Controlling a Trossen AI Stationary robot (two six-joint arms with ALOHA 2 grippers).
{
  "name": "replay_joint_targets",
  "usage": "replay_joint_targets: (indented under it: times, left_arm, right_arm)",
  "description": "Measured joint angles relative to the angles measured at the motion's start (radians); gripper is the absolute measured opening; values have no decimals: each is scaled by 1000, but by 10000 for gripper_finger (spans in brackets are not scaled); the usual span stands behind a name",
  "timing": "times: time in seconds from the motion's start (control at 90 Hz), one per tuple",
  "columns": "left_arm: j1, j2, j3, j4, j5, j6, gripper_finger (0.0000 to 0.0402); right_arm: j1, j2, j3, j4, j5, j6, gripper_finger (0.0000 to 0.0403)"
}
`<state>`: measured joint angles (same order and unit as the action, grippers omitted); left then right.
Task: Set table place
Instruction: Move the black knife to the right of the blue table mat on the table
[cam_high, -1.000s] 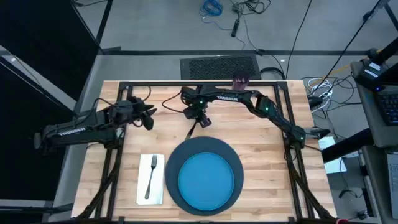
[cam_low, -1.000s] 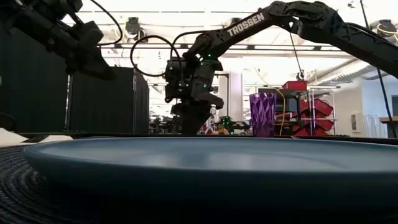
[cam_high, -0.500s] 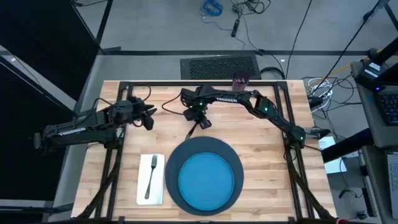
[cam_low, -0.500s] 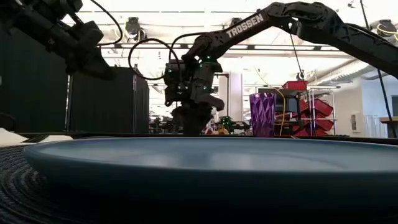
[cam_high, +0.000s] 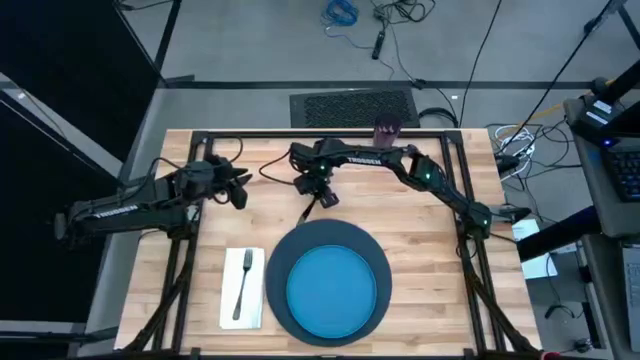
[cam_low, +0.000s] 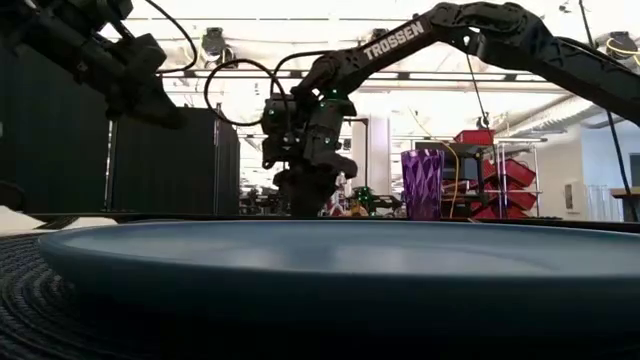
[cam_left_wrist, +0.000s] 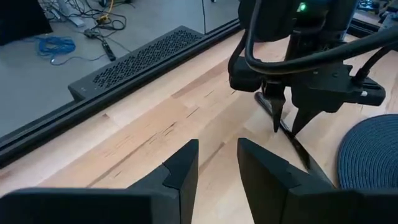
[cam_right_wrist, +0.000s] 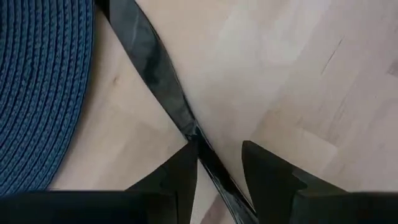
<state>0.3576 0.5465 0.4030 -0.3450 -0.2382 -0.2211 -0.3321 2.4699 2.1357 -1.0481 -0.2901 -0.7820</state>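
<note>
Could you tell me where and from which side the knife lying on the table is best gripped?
The knife lies flat on the table, blade end near the dark round mat. Probably best from straight above, at the narrow neck where blade meets handle, fingers astride its thin width. The right claw is poised there, open. The left claw waits aside, open.

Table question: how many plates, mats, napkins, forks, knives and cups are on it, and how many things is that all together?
blue plate: 1
navy mat: 1
white napkin: 1
fork: 1
knife: 1
purple cup: 1
Total: 6
</note>
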Motion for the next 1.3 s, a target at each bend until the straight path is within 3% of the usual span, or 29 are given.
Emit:
replay_joint_targets:
  times: [1.3]
  left_arm:
    - [0, 0, 0, 0, 0, 19, 97]
  right_arm:
    - [19, -1, 0, -33, 4, 42, 112]
